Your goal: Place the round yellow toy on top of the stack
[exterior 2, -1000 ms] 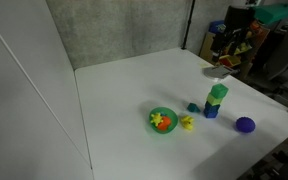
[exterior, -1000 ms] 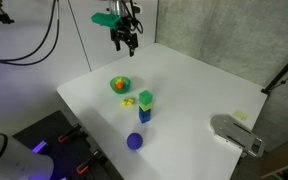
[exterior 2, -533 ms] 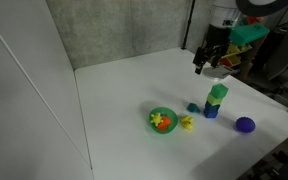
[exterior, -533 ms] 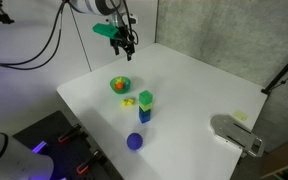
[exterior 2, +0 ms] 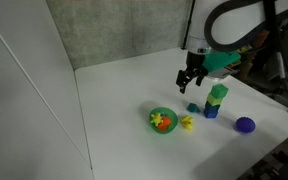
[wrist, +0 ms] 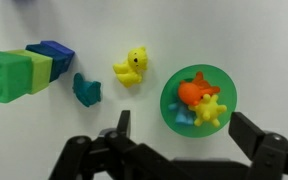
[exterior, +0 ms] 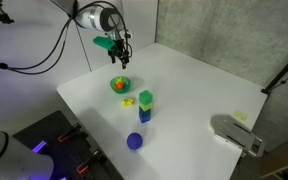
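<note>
One pincer (wrist: 184, 140), open and empty, hovers over counter (wrist: 264, 40); approach step. Next: descend onto round yellow toy (wrist: 132, 68), in green bowl.

Green-over-blue stack (wrist: 24, 72), yellow toy (wrist: 132, 68), green bowl (wrist: 170, 96).

No text, label, brand, number or sign can be read in any view. In the wrist view, the face of the green block (wrist: 4, 78) on the stack (wrist: 29, 68) is too blurred to tell whether it bears any mark.
</note>
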Available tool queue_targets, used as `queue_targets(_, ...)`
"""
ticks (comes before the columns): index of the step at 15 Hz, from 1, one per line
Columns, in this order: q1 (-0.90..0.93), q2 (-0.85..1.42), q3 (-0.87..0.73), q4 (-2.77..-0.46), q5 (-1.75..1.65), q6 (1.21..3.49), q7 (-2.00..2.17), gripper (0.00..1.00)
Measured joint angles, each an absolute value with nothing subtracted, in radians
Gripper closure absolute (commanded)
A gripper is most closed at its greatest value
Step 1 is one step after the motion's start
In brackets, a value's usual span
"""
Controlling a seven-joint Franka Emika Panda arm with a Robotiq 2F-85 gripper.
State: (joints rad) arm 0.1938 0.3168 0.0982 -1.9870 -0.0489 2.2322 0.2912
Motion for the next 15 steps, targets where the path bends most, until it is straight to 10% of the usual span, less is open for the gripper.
queue_targets(15,0.225,0.668,0.094,-1.727,-0.049,2.251,0.235,0.00)
